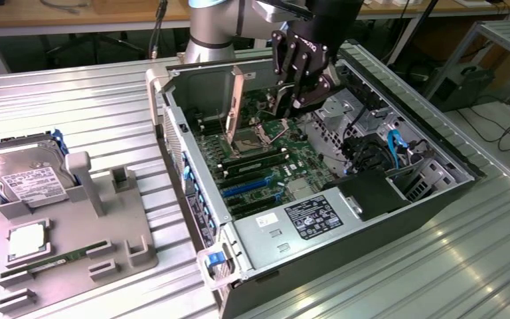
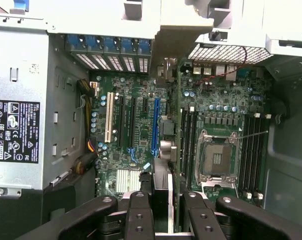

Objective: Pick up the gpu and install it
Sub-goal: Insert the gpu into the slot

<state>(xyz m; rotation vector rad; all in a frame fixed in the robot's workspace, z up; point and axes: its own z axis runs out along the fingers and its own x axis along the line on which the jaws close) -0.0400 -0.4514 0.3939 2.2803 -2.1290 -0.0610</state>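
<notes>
My gripper hangs over the open computer case, above the green motherboard. In the wrist view the black fingers are shut on the gpu, a thin card seen edge-on that runs away from the camera. The card hangs over the strip of board between the long blue slot and the black memory slots, clear of the board. Its faces are hidden by the edge-on angle.
The empty processor socket lies beside the memory slots. The silver power supply fills the case's near end. On the exterior view's left, a grey holder carries a hard drive, a memory stick and a processor chip.
</notes>
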